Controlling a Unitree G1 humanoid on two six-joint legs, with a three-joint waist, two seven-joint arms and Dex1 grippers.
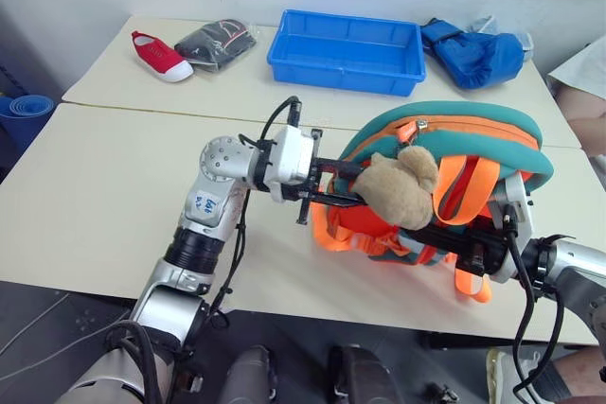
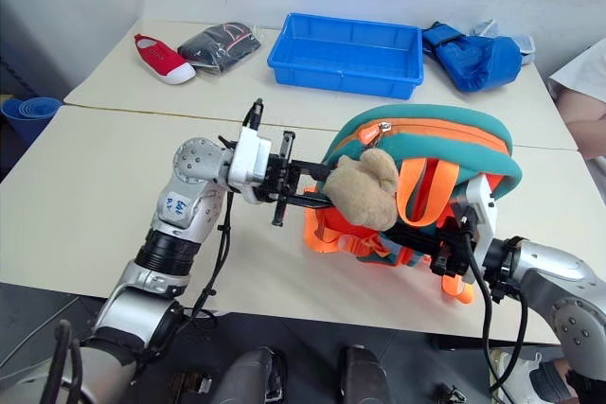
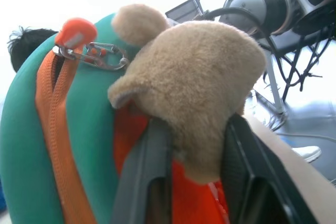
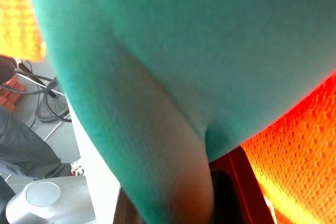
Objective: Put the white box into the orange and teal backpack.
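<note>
Left gripper point(image 1: 352, 187) clamps plush bear point(image 1: 400, 186).

A small blue marking on the left arm's forearm casing point(image 1: 206, 203) is illegible; no other text, label or number can be read.

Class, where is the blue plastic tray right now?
The blue plastic tray sits at the far side of the table, between a dark folded garment and a blue bag.

Two head eyes looking forward and down over the table point(image 1: 95, 196), both sharing the orange and teal backpack point(image 1: 473, 125), left wrist camera close against its plush bear point(image 3: 199, 93), right wrist camera pressed to teal fabric
</note>
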